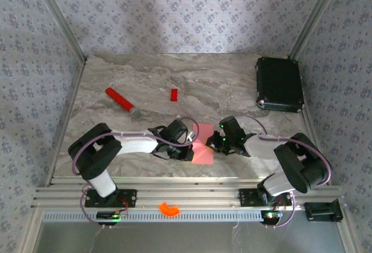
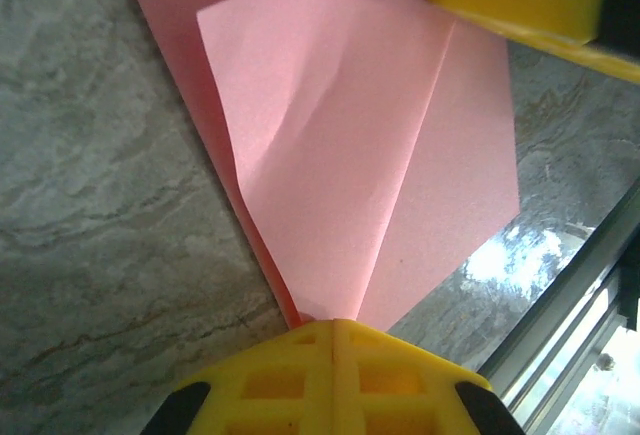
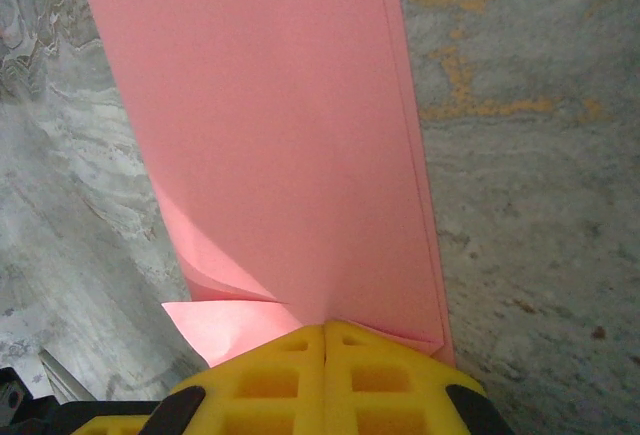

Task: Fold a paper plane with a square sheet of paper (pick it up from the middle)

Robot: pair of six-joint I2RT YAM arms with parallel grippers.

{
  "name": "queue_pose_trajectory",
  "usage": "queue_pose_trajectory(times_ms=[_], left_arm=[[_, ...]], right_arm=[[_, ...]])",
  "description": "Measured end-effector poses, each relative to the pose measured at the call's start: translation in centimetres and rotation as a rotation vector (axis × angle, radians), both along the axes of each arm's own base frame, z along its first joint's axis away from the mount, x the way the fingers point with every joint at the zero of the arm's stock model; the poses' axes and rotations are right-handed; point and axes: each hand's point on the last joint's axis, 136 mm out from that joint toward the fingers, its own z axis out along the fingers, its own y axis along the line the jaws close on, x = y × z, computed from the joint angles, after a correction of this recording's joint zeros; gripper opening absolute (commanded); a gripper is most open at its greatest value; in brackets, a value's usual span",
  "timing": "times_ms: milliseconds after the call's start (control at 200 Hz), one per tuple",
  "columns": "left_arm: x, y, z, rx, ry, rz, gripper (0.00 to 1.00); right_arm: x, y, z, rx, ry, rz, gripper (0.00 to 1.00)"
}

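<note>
The salmon-pink sheet of paper (image 1: pixel 201 148) lies folded and creased on the marble table between the two arms, near the front edge. My left gripper (image 1: pixel 187 146) is shut on its left side; in the left wrist view the yellow jaws (image 2: pixel 333 327) pinch a pointed corner of the paper (image 2: pixel 370 165), which has a diagonal crease. My right gripper (image 1: pixel 216 142) is shut on the right side; its wrist view has the paper (image 3: pixel 290 145) running away as a long folded strip from the closed yellow jaws (image 3: pixel 325 330). A loose flap (image 3: pixel 225 320) sticks out at the left.
A red stick with a grey tip (image 1: pixel 120 101) and a small red block (image 1: pixel 173 94) lie farther back on the table (image 1: pixel 174 72). A black case (image 1: pixel 279 83) sits at the back right. An orange piece (image 1: pixel 169 209) rests on the front rail.
</note>
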Motion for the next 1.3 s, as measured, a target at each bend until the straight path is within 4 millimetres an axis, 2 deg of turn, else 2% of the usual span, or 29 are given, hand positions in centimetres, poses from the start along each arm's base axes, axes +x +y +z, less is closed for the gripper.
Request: queue_pose_trajectory(times_ms=[240,340,475,585,690,860,969,1089,1164,1304], left_arm=[[-0.2,-0.1,-0.5,0.017,-0.012,-0.005,0.00],[-0.2,-0.2,-0.5,0.018,-0.022,-0.008,0.00],[-0.2,-0.2,-0.6,0.020,-0.027,-0.009,0.00],[-0.2,-0.3,-0.6,0.019,-0.027,-0.009,0.00],[-0.2,-0.3,-0.6,0.019,-0.027,-0.010,0.00],[-0.1,-0.5,-0.5,0.019,-0.035,-0.012,0.00],[-0.1,-0.6,-0.6,0.019,-0.035,-0.013,0.00],[-0.1,-0.6,-0.6,0.019,-0.035,-0.013,0.00],[-0.1,-0.6,-0.5,0.018,-0.036,-0.012,0.00],[-0.2,-0.3,-0.2,0.035,-0.042,-0.004,0.00]], right_arm=[[-0.3,-0.3,0.4,-0.016,0.006,-0.002,0.09],[-0.3,-0.1,1.7,-0.016,-0.031,0.008,0.10],[-0.6,1.4,3.2,0.005,-0.087,0.051,0.08],[-1.5,2.0,2.1,-0.016,-0.061,0.077,0.05],[-2.3,1.5,-0.1,-0.041,-0.010,0.062,0.04],[-1.9,1.1,0.1,0.011,-0.018,0.032,0.06],[-1.3,-0.3,0.3,-0.002,-0.021,-0.014,0.07],[-0.2,-2.2,1.6,-0.003,-0.052,-0.078,0.10],[0.2,-3.0,2.9,0.006,-0.091,-0.108,0.16],[-0.5,-3.1,5.6,0.031,-0.164,-0.102,0.26]])
